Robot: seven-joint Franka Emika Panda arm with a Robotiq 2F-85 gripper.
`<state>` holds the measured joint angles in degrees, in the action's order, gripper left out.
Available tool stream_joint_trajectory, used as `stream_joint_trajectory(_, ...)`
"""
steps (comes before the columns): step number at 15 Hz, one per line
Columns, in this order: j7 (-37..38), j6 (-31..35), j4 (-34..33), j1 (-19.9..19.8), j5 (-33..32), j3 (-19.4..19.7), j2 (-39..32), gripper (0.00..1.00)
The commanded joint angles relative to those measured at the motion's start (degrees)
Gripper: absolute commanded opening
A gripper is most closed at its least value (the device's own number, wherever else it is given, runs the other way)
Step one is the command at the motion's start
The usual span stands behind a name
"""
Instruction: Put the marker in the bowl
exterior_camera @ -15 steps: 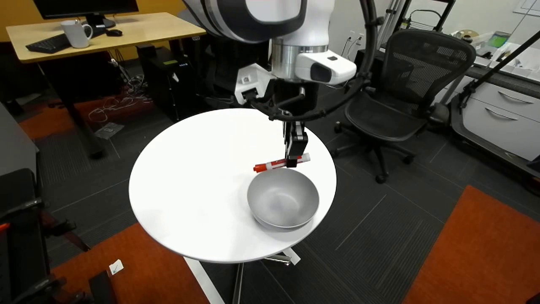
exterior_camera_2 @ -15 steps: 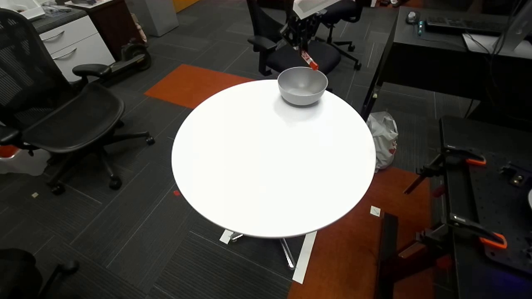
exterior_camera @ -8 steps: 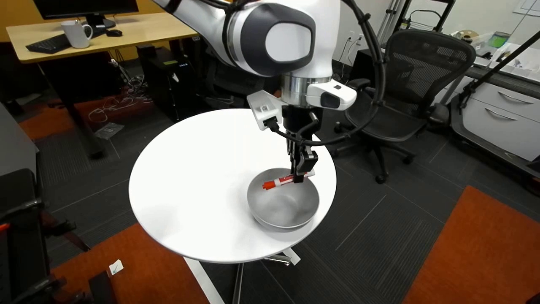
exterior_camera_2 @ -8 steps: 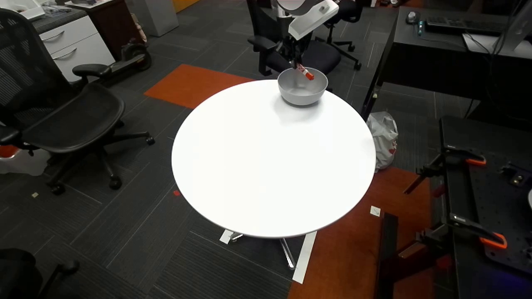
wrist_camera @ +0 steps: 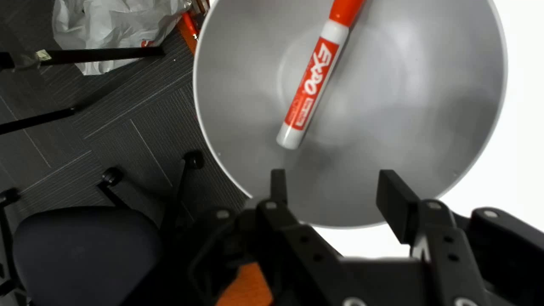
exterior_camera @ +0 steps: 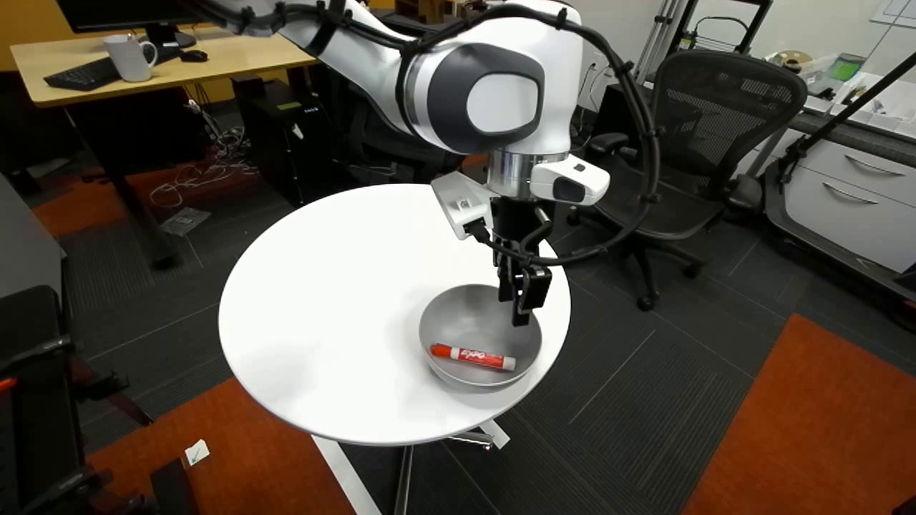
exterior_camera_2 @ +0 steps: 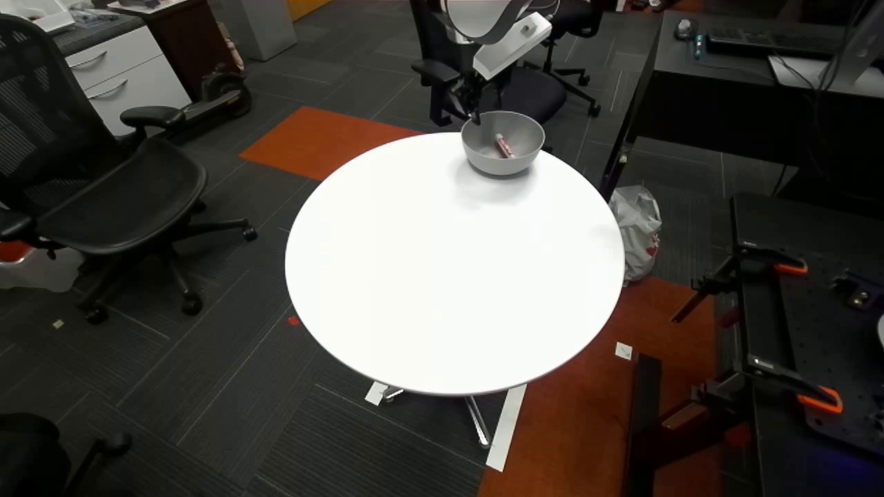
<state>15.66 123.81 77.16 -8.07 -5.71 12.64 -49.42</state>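
Note:
The red and white marker lies inside the light grey bowl, on its inner surface. The marker shows in the bowl in the exterior view and in the wrist view, where its red cap end is cut off by the top edge. The bowl stands upright on the table in both exterior views and fills much of the wrist view. My gripper is open and empty over the bowl's edge, apart from the marker. In the wrist view the two fingertips are wide apart with nothing between them.
The round white table carries the bowl near its edge. A black office chair stands beside the table. A desk with a white mug is further back. A plastic bag lies on the floor.
The marker was held in my gripper, moved over the bowl and lowered, and now lies loose in the bowl. The gripper has opened and moved slightly away from it.

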Motion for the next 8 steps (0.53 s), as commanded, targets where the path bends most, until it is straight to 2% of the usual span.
stream_joint_trajectory(1,-1.3,-2.1,-2.8,-0.5,-0.1,-0.1,-1.2,0.90)
stream_joint_trajectory(3,-1.3,-1.9,-2.8,-0.6,0.0,-0.2,-1.2,1.00)
stream_joint_trajectory(7,-2.1,-2.1,-2.4,-0.9,0.4,-0.7,-1.1,1.00)
stream_joint_trajectory(8,-0.2,-0.2,-1.2,-0.3,0.1,0.0,-0.9,1.00)
